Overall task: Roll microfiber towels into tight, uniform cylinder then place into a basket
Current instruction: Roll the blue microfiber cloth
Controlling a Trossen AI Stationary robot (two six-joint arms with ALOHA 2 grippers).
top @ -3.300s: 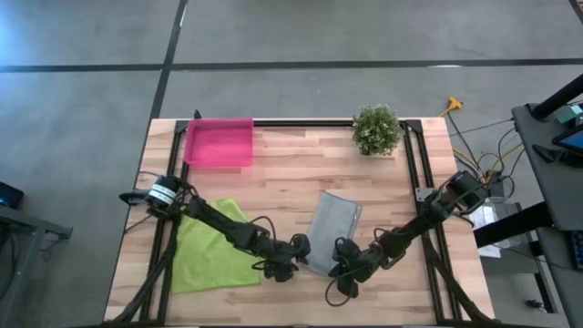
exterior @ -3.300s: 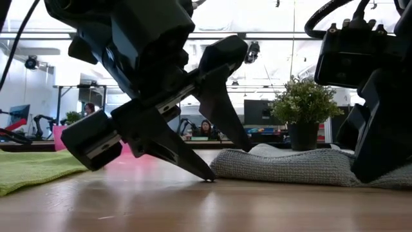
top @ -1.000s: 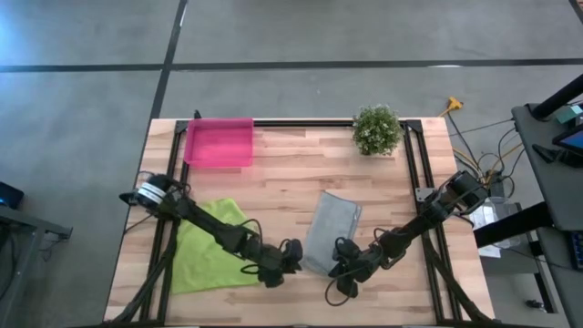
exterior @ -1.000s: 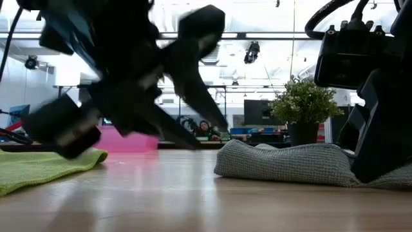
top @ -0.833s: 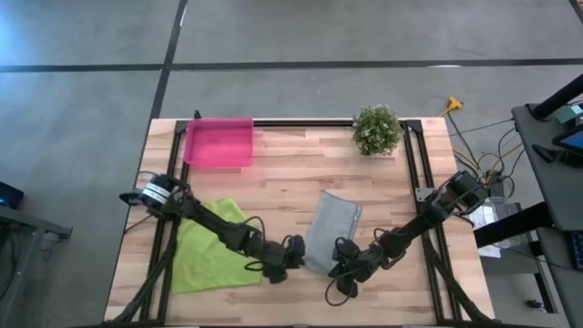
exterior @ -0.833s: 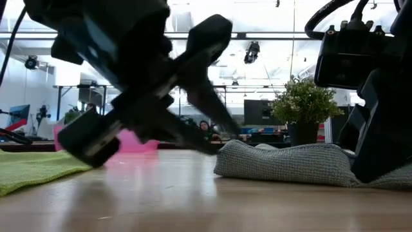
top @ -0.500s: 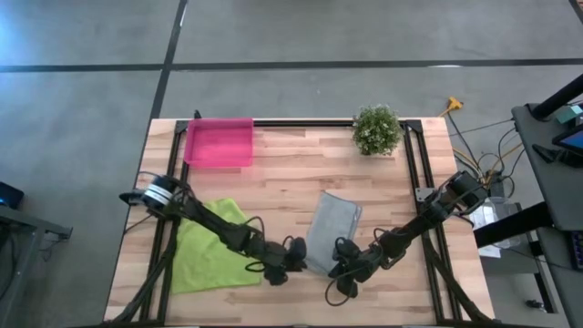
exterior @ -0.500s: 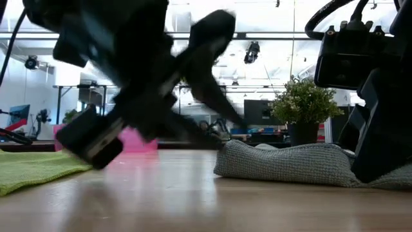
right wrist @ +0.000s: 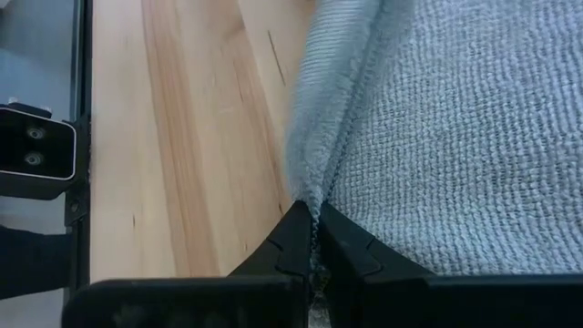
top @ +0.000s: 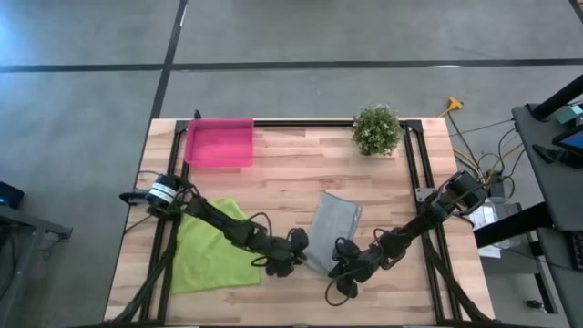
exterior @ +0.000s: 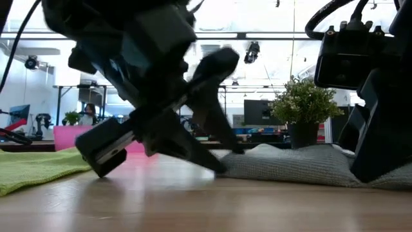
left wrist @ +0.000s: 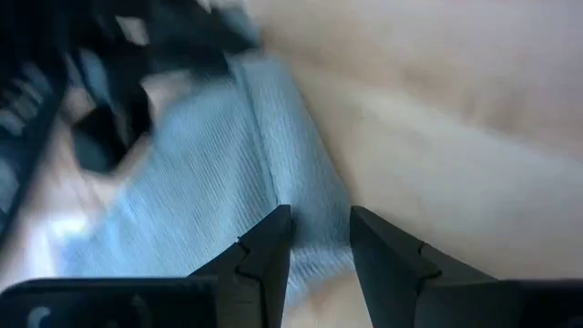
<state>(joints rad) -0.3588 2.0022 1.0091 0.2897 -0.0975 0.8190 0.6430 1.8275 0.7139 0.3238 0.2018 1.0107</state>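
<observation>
Bare wooden table (top: 282, 187) carries no readable writing; right gripper (right wrist: 315, 239) pinches the grey towel (top: 332, 223), left gripper (left wrist: 317, 239) part-open at its edge, potted plant (top: 376, 128) behind.

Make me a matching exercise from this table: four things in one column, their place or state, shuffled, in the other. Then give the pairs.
Things
1. grey towel
2. lime green towel
3. pink tray
4. potted plant

Places or states
A. far right part of the table
B. far left corner, holding nothing
C. pinched at its near edge by the right gripper
D. spread flat under the left arm

Pairs: 1-C, 2-D, 3-B, 4-A
</observation>
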